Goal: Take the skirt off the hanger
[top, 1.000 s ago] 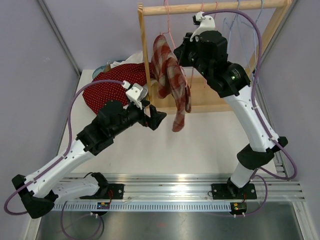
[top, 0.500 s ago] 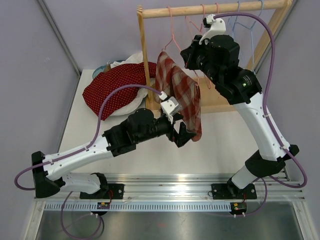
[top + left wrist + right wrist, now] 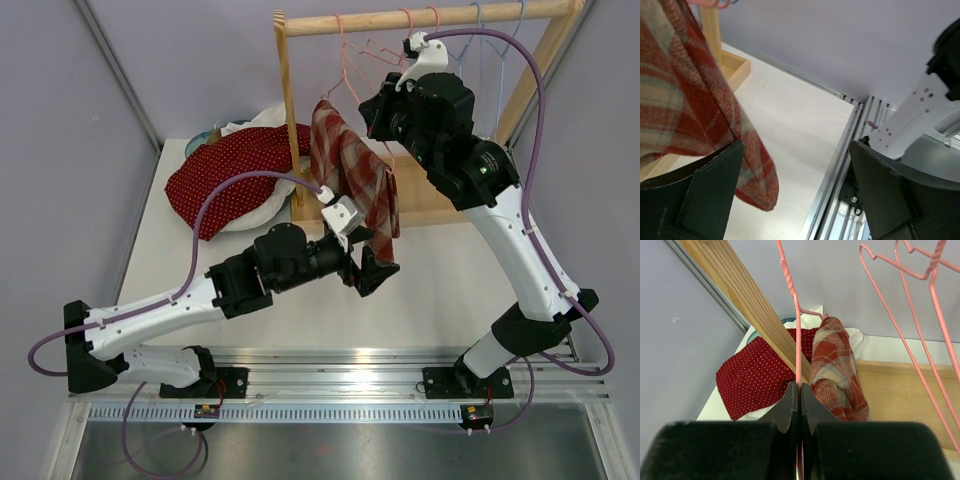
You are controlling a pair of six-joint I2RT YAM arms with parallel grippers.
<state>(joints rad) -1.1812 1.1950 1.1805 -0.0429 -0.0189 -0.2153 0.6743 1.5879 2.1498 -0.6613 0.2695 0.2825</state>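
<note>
The red plaid skirt (image 3: pixel 355 180) hangs bunched on a pink wire hanger (image 3: pixel 345 60) below the wooden rail (image 3: pixel 420 15). My right gripper (image 3: pixel 372 108) is shut on the hanger's wire (image 3: pixel 798 360), with the skirt (image 3: pixel 835 370) just below and left of its fingertips (image 3: pixel 790 400). My left gripper (image 3: pixel 374 266) is open just below the skirt's lower end. In the left wrist view, the skirt's hem (image 3: pixel 757 185) hangs beside the left finger (image 3: pixel 695 200). Nothing is between the jaws.
A red polka-dot cloth (image 3: pixel 235 170) lies on white fabric at the back left, also in the right wrist view (image 3: pixel 755 380). More pink (image 3: pixel 920 315) and blue hangers (image 3: pixel 490 45) hang on the rail. The rack's wooden base tray (image 3: pixel 430 210) sits behind the skirt.
My left arm swung right, from beside the rack post to under the skirt's lower end. My right arm shifted the hanger and skirt slightly right; the skirt's tail has drawn up.
</note>
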